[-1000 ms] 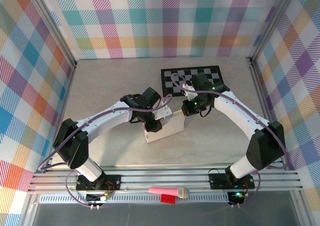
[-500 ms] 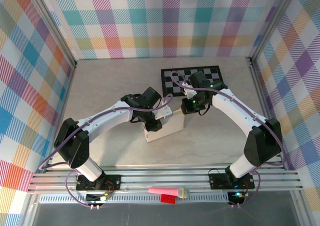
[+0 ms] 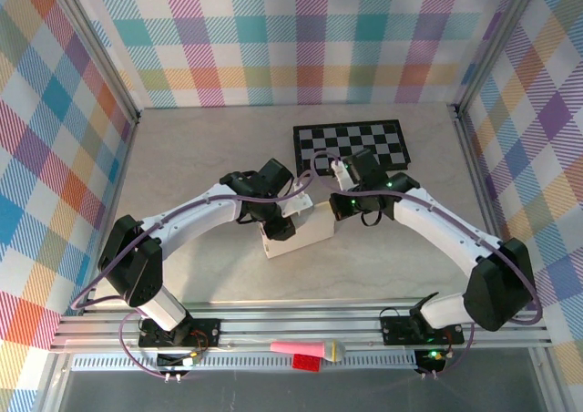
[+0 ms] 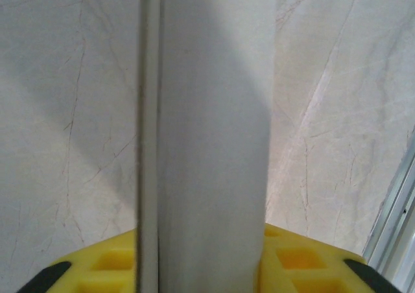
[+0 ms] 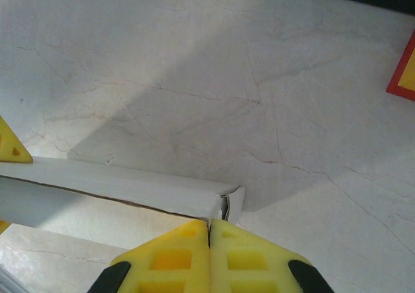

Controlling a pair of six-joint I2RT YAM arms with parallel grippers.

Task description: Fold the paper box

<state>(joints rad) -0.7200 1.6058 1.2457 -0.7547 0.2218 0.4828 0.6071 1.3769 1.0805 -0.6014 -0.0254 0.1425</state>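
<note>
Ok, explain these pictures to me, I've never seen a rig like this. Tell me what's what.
Two robot arms are bolted at the near edge of a table. The wide picture looks down from above. The other two come from a camera on each wrist, with that arm's yellow fingers at the bottom. On the table lie a white paper box and a checkerboard mat. The left tool has a panel of the box between its fingers. The right tool is nearly shut and seems to pinch the box's thin edge, its tips right at the box's corner.
</note>
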